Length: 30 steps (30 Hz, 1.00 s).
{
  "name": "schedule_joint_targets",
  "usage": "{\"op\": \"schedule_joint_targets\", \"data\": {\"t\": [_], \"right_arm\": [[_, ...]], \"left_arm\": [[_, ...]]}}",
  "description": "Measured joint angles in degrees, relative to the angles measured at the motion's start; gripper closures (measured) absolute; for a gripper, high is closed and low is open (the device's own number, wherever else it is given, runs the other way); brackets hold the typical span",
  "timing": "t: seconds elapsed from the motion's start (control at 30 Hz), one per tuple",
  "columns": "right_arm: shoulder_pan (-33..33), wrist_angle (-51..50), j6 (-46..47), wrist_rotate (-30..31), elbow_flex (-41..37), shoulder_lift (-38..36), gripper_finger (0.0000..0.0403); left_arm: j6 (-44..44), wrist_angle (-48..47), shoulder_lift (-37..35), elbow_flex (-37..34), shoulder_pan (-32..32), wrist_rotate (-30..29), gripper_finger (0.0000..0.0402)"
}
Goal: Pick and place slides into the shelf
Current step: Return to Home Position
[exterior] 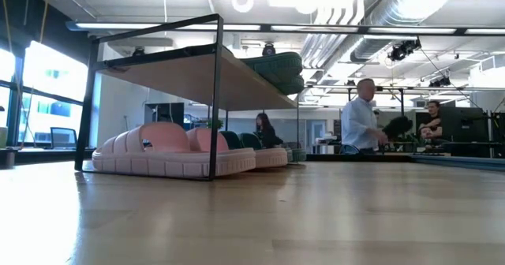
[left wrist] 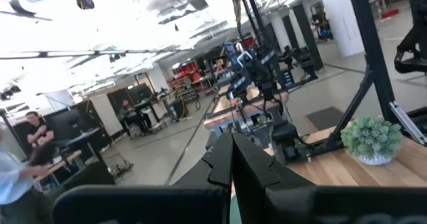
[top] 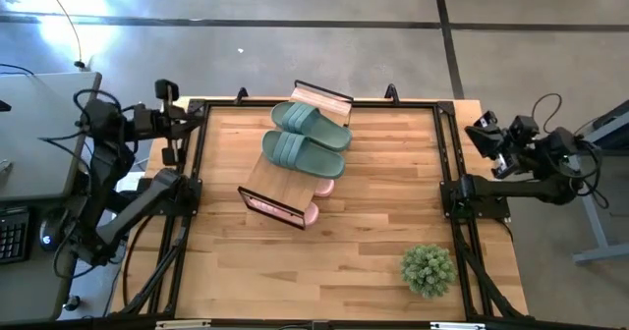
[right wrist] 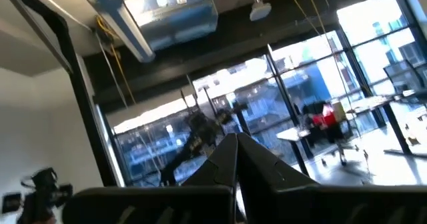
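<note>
pale wooden worktop (top: 373,222) carried the shelf (top: 267,181) near its middle, set askew, with both arms folded back at opposite edges, well apart from it. the left hand (left wrist: 232,139) and the right hand (right wrist: 236,139) each showed fingers pressed together on nothing. two sage green slides (top: 307,138) lay on the shelf's bamboo top, and the pink slides (exterior: 170,151) sat beneath it at worktop level.

we judged the risk to lie with the upper pair. from above they lay crooked and one reached past the plank's edge, so a knock to the worktop or the light wire frame could tip it off. the potted plant (top: 428,269) stood near the right arm's base, where a careless sweep could catch it.

only the low view showed the pink pair whole, with darker green shapes behind them. the high view hid these under the plank, showing just pink ends.
</note>
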Motion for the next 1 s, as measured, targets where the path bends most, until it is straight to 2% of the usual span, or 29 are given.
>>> {"op": "schedule_joint_targets", "data": {"t": [0.2, 0.43, 0.57, 0.63, 0.77, 0.9, 1.0], "right_arm": [[0.0, 0.3, 0.8, 0.0, -1.6, 0.4, 0.0403], [0.0, 9.1, 5.4, -0.9, -10.4, 0.1, 0.0403], [0.0, 14.1, 8.5, -1.7, -14.8, 0.1, 0.0403], [0.0, 15.8, 9.7, -2.4, -16.8, 0.1, 0.0403], [0.0, 18.0, 11.5, -2.6, -19.2, 0.1, 0.0403], [0.0, 19.7, 11.6, -2.3, -20.5, 0.1, 0.0403], [0.0, 19.1, 11.5, -1.2, -20.8, 0.1, 0.0403]], "left_arm": [[-2.0, -0.3, -5.9, -2.6, -0.1, -2.6, 0.0402], [-6.0, -0.3, -13.8, -7.0, -0.1, -6.7, 0.0402], [-8.0, -0.5, -17.4, -9.5, -0.1, -11.1, 0.0402], [-8.9, -0.8, -19.6, -11.0, -0.1, -15.3, 0.0402], [-8.7, -5.2, -24.0, -14.4, -0.1, -27.6, 0.0402], [-6.8, -10.9, -23.9, -16.7, -0.1, -35.3, 0.0402], [-5.1, -11.4, -24.2, -18.6, -0.1, -41.1, 0.0402]]}}
